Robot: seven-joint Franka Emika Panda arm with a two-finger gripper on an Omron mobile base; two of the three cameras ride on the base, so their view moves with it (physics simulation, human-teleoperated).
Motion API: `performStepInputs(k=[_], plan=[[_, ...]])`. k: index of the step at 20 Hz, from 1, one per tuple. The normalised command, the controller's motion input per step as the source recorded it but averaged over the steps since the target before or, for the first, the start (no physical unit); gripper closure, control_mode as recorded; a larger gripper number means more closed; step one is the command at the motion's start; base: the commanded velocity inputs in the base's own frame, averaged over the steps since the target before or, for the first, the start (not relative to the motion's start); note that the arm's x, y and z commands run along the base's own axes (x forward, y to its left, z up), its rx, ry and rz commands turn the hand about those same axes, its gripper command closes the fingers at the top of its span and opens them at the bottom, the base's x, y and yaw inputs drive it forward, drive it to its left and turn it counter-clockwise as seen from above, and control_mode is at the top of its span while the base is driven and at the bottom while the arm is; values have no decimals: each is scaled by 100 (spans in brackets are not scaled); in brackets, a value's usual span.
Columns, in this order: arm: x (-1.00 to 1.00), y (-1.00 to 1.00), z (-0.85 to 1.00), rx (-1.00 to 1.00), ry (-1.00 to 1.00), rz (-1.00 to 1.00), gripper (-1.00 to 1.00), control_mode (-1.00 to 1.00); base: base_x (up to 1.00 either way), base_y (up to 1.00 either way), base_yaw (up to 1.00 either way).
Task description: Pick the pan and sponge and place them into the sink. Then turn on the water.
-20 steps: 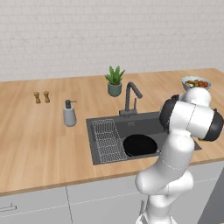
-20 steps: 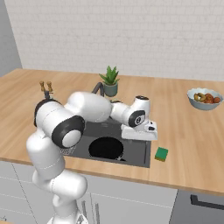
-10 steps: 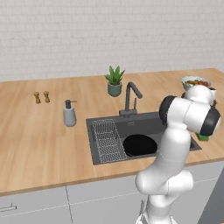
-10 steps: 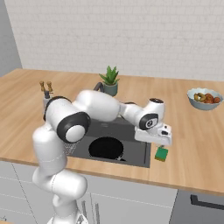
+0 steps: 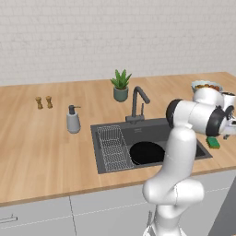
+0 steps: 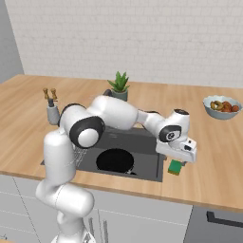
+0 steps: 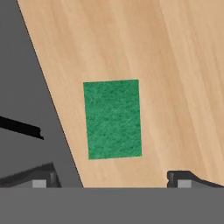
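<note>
Wooden counter (image 5: pixel 46 138) | sponge (image 7: pixel 113 118) beside sink (image 6: pixel 149 163) rim | end effector (image 7: pixel 113 179) above, fingers apart | pan (image 5: pixel 147 153) seemingly in basin

Plant (image 5: pixel 120 85), soap dispenser (image 5: pixel 73 120), food bowl (image 6: pixel 222 106) on counter (image 5: pixel 41 143).

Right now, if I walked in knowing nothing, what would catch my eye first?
The big white arm bending across the dark sink, with a black pan lying inside it. Its open claw hangs above a green sponge on the wooden counter beside the sink.
</note>
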Motion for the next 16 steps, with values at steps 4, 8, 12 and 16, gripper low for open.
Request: performStepInputs(k=[4,8,12,16], plan=[[0,0,-40,0,-2,-6,-100,-100,0,0,0],[1,0,-42,0,-1,-5,-100,-100,0,0,0],[11,0,-40,0,-1,-4,-100,-100,0,0,0],[14,0,-29,0,0,-2,-100,-100,0,0,0]])
